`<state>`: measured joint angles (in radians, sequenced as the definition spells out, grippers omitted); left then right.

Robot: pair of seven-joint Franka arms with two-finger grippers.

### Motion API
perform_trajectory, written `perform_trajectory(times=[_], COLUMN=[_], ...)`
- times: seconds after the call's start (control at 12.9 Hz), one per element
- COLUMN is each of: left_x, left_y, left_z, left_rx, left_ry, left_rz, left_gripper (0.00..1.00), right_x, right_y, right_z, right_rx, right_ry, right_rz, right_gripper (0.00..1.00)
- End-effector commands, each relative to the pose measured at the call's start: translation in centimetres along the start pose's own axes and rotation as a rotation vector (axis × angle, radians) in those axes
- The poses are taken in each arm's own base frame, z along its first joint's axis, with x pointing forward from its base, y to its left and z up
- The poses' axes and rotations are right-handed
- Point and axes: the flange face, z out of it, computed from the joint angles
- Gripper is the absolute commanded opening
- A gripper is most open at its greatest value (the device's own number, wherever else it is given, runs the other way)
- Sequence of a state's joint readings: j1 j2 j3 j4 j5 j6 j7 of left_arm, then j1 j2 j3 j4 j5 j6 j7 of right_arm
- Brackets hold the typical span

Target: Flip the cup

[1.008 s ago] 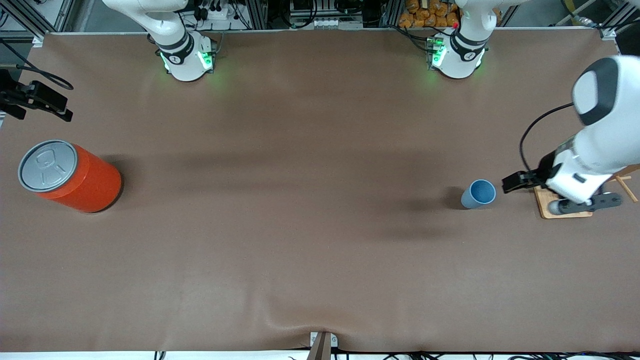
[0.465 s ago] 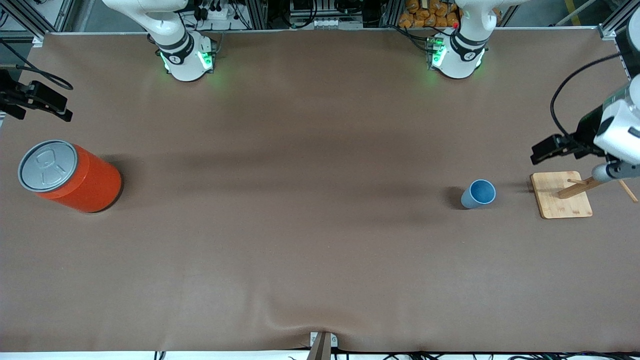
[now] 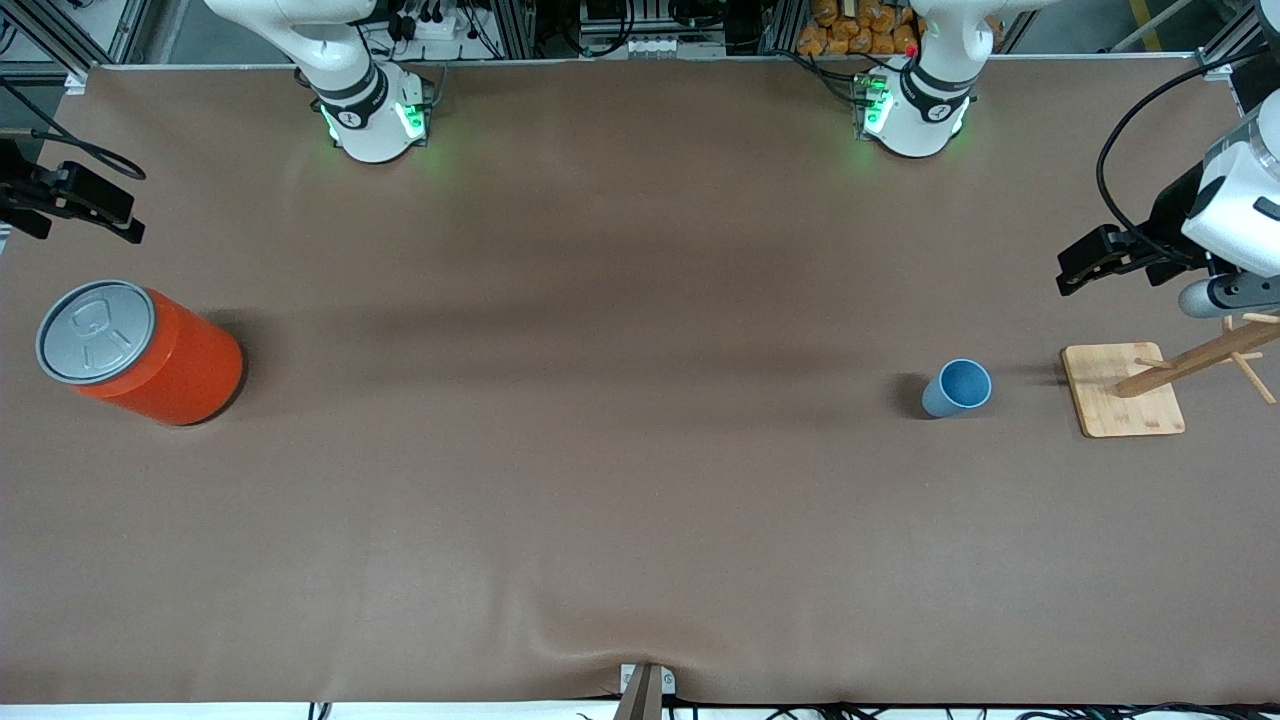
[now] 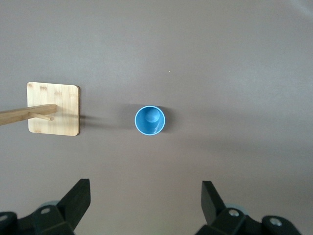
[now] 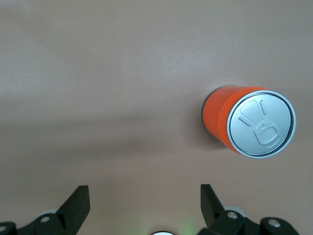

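Observation:
The small light-blue cup (image 3: 957, 387) stands upright on the brown table, mouth up, toward the left arm's end. From straight above in the left wrist view the cup (image 4: 150, 121) shows its darker blue inside. My left gripper (image 4: 145, 196) hangs high over the table near the cup and the wooden stand, open and empty. Only part of its hand (image 3: 1215, 297) shows at the edge of the front view. Up over the table near the red can, my right gripper (image 5: 145, 196) is open with nothing in it.
A wooden peg stand (image 3: 1110, 400) on a square base sits beside the cup at the left arm's end of the table. A large orange-red can (image 3: 170, 365) with a grey lid stands at the right arm's end. Brown mat covers the table between them.
My left arm has risen and drawn back from beside the cup, uncovering the wooden stand. The cup, the can and the right arm have not moved.

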<state>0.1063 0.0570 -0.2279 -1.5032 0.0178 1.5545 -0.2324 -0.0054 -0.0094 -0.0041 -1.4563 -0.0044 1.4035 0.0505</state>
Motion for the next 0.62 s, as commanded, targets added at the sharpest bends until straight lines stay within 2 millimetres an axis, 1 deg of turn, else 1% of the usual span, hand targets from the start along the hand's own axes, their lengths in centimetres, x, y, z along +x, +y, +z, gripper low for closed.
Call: perform_trajectory(times=[0.0,0.16,0.31,0.54], left_x=[-0.39,-0.14,-0.09,0.14], left_y=[-0.23,-0.27,0.0,-0.19], left_z=[-0.36,0.26,0.23,-0.4], left_rx=[0.012,0.025,0.023,0.015], left_ry=[0.004,-0.004,0.002,0.03], left_rz=[0.003,0.006,0.011,0.006], left_gripper=[1.0,1.0,1.0,1.0], right_x=[0.12,0.12,0.12,0.14], right_y=[0.17,0.19,0.19,0.19], right_z=[-0.42,-0.42,-0.42,-0.43], right_rx=[0.018,0.017,0.017,0.017], right_ry=[-0.003,-0.003,-0.003,-0.002], right_rz=[-0.006,-0.005,-0.006,-0.005], right_gripper=[1.0,1.0,1.0,1.0])
